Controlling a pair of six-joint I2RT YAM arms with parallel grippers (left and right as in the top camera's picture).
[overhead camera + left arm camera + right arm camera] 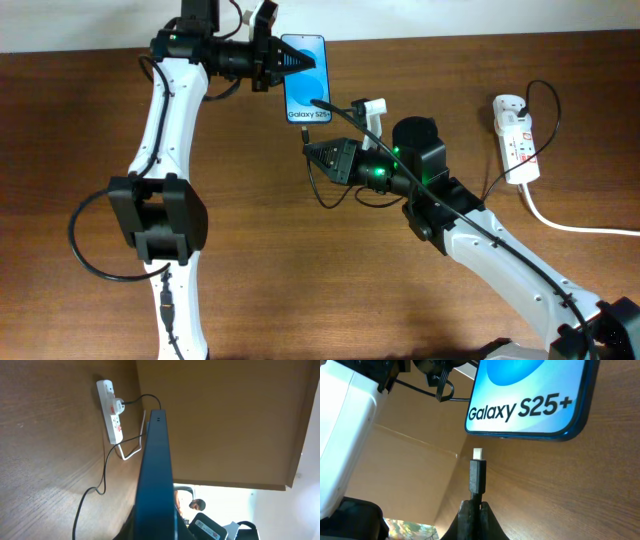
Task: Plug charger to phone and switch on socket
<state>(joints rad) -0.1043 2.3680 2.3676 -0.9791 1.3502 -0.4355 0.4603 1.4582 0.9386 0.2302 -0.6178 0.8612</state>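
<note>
The phone point(306, 88), blue screen reading "Galaxy S25+", is held at its far end by my left gripper point(296, 62), which is shut on it. In the left wrist view the phone point(155, 460) shows edge-on between the jaws point(155, 532). My right gripper point(309, 153) is shut on the charger's plug point(477, 472), which points at the phone's bottom edge point(530, 395) with a small gap between them. The fingertips point(472, 507) pinch the plug's base. The socket point(516, 137) lies at the far right, with a white adapter point(116, 406) plugged in.
The black charger cable point(104, 475) runs from the adapter across the wooden table and loops point(322, 192) under my right gripper. The socket's thick white cord point(565, 224) trails off right. A wall lies behind the table's back edge.
</note>
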